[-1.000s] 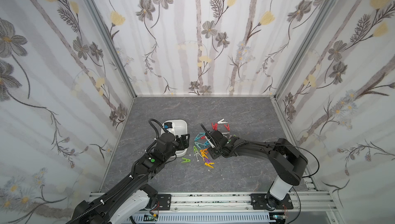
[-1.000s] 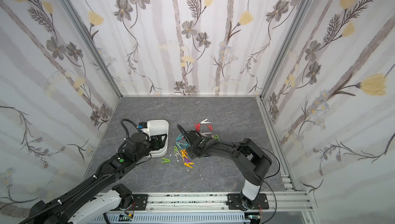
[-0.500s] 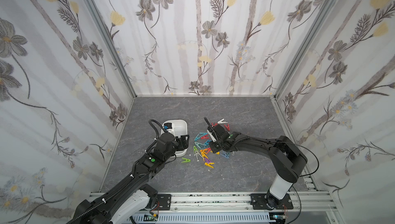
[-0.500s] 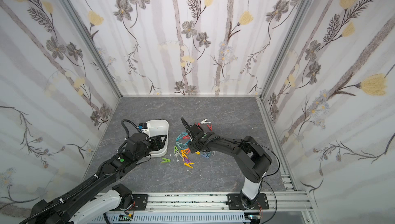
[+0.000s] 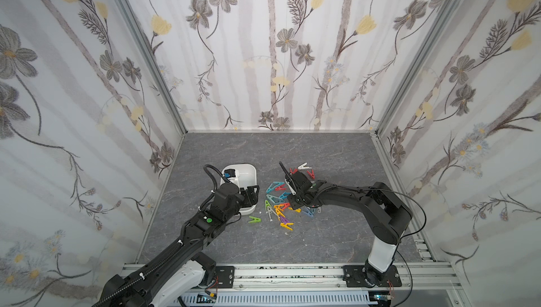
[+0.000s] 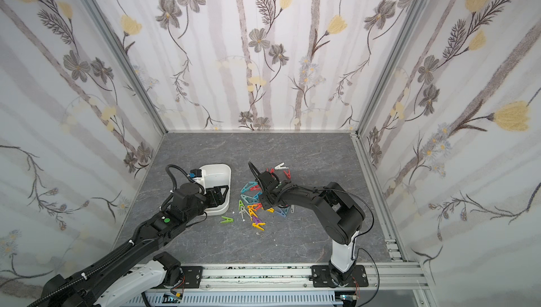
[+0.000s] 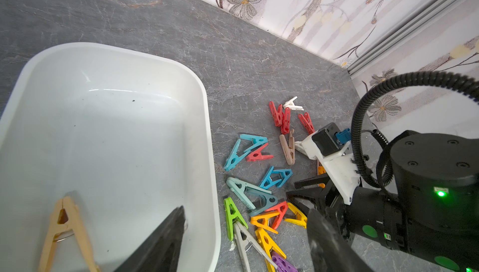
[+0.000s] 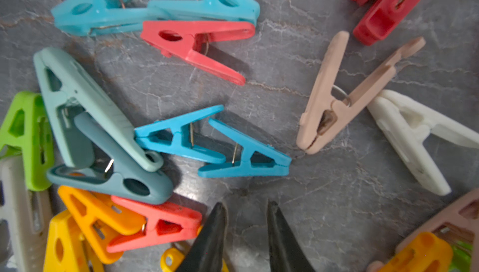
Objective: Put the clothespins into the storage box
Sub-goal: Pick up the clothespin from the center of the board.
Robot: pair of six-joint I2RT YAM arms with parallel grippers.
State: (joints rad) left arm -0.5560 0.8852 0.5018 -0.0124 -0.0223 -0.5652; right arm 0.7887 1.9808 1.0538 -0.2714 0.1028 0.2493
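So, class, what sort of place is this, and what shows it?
Probably a robot test cell, not a home: a left arm and right arm bolted to a metal rail, flowered wall panels held in aluminium posts, and clothespins strewn beside a white storage box.

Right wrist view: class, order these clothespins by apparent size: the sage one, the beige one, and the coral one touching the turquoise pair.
1. Sage clothespin: bulkiest.
2. Beige clothespin: nearly as long, slimmer.
3. Coral clothespin: clearly shortest.
All lie flat on the table, so nearness hardly matters.
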